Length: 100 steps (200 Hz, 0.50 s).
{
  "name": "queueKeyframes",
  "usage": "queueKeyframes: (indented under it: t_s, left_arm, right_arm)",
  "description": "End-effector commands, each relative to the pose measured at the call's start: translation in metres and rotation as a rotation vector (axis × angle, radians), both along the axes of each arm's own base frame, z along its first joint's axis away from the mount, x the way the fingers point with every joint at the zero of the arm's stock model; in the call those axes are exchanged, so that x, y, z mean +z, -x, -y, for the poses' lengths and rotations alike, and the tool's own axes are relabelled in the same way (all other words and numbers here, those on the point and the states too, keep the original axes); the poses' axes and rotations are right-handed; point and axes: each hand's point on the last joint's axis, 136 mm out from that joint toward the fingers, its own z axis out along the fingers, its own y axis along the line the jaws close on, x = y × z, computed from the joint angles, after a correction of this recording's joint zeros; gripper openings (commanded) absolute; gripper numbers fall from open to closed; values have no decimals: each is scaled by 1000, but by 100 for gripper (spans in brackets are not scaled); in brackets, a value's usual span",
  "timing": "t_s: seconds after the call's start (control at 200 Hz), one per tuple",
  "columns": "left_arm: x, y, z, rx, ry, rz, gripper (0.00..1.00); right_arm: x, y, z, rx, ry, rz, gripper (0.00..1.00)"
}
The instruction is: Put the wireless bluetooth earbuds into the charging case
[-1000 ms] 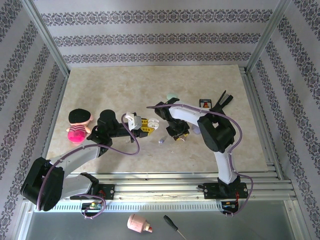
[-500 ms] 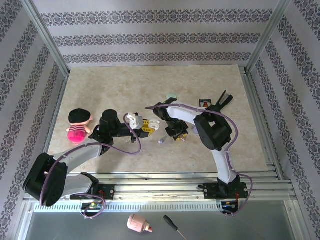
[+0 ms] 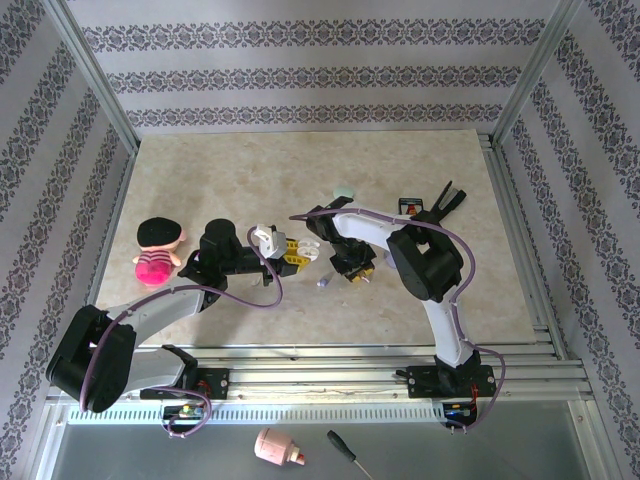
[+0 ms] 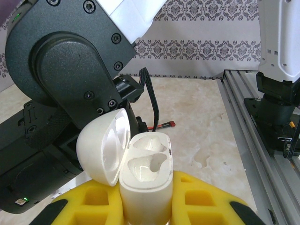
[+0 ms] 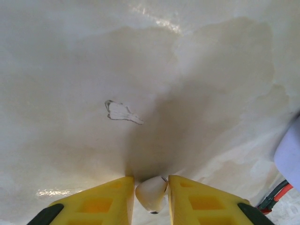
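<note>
My left gripper (image 4: 145,208) is shut on a white charging case (image 4: 145,187), its yellow fingers (image 4: 206,201) pressed to both sides. The case stands upright with its lid (image 4: 104,145) swung open to the left and both sockets empty. From above, the case (image 3: 308,249) sits mid-table at the left gripper (image 3: 292,254). My right gripper (image 5: 151,199) points down at the tabletop and is shut on a whitish earbud (image 5: 151,193), which touches or nearly touches the surface. The right gripper (image 3: 357,268) is just right of the case. A tiny lilac bud (image 3: 322,282) lies between them.
A pale green case (image 3: 343,194) lies behind the right arm. A lilac object (image 5: 289,145) and a red-tipped cable (image 5: 276,196) lie beside the right gripper. A doll (image 3: 157,252) sits at the left, and a small black device (image 3: 410,205) and black clip (image 3: 447,198) at back right.
The left arm's elbow has shifted a little and the right arm has leaned slightly. Both grippers stay almost where they were, still holding the case and the earbud.
</note>
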Motion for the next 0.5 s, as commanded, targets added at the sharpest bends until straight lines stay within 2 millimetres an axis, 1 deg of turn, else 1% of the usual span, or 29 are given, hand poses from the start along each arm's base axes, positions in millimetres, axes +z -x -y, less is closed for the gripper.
queueKeyframes:
  t_s: [0.0,0.085,0.21,0.285,0.4,0.495]
  left_arm:
    - [13,4,4,-26,27,41,0]
    - [14,3,4,-26,30,42,0]
    - [15,2,4,-25,34,44,0]
    - [14,2,4,-22,34,45,0]
    - [14,-1,4,-10,38,48,0]
    - [13,-5,4,4,50,44,0]
  right_arm:
    - [-9,1,9,5,33,-2,24]
    - [-5,-1,8,5,20,11,19]
    - [4,-4,3,4,-12,33,20]
    - [13,-7,1,2,-41,66,20]
    - [34,-20,-8,-6,-131,159,20]
    - [54,-31,-19,-14,-248,249,24]
